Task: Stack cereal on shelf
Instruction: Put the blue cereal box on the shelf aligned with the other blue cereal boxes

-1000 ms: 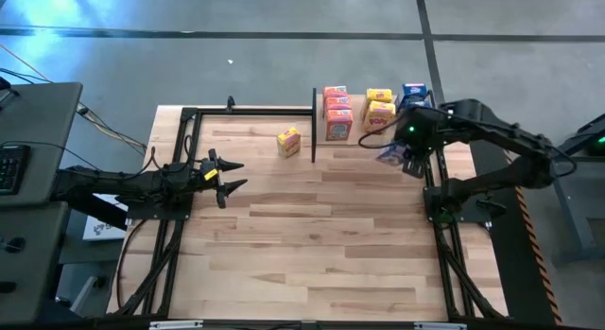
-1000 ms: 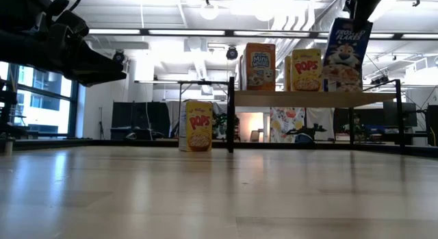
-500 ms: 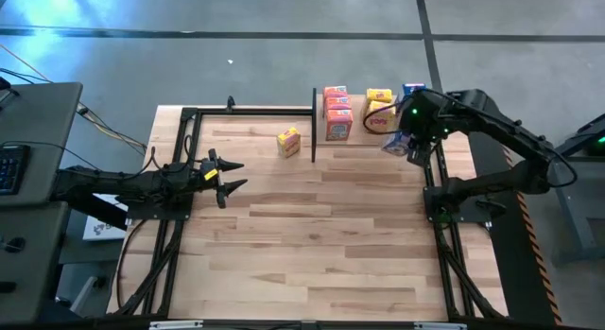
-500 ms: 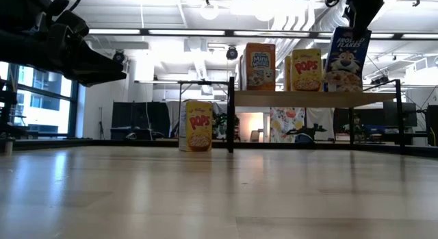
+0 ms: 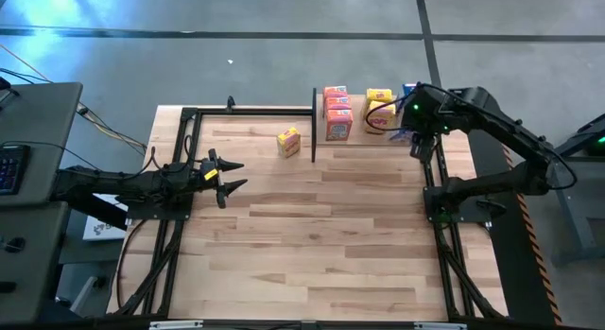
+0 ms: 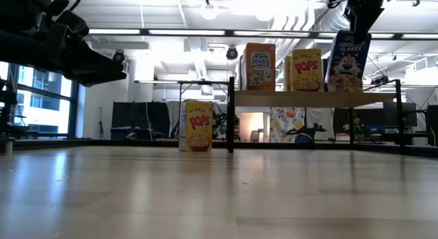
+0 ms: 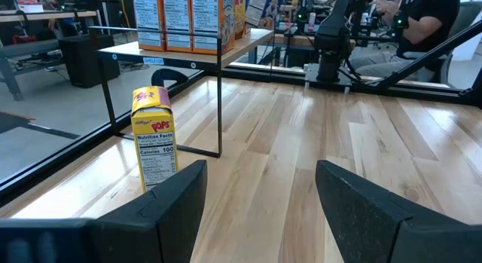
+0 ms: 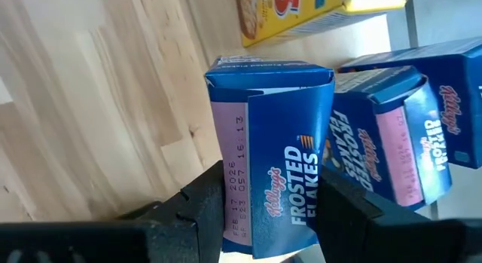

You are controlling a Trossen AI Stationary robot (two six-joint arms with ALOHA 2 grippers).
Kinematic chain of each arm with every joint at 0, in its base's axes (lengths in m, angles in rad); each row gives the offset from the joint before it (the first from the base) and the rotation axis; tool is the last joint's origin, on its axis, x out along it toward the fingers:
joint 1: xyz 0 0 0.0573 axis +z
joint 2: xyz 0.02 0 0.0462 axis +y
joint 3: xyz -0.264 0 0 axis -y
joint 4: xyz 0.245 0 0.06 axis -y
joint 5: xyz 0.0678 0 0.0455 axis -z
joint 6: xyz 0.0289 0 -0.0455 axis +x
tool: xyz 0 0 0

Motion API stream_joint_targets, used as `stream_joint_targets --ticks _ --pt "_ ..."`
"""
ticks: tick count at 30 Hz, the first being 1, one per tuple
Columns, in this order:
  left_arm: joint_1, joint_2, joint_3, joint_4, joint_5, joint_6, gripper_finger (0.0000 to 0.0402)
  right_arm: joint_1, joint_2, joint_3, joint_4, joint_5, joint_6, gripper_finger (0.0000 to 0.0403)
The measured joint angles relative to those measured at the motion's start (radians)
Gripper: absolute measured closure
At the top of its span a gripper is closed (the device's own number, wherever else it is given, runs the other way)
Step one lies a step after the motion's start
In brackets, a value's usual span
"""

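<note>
- Right gripper [image 8: 267,218]: clamped on blue printed Frosted Flakes cereal box [image 6: 348,61], over light-wood shelf on black posts [image 6: 315,98].
- Advice: lower upright, beside blue neighbours, then release.
- Left gripper [image 7: 260,195]: spread, empty, well away from shelf.

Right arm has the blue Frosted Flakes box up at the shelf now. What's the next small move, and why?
Probably lower a touch, then release. The right gripper is shut on the blue Frosted Flakes cereal box, upright at the light-wood shelf board beside the yellow Pops boxes; whether its base touches is unclear.
</note>
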Motion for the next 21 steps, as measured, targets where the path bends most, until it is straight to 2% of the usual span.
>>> stream_joint_targets --ticks 21 --pt "0.000 0.000 0.000 0.000 0.000 0.000 0.0163 -0.053 0.031 -0.001 0.000 0.010 -0.058 0.0245"
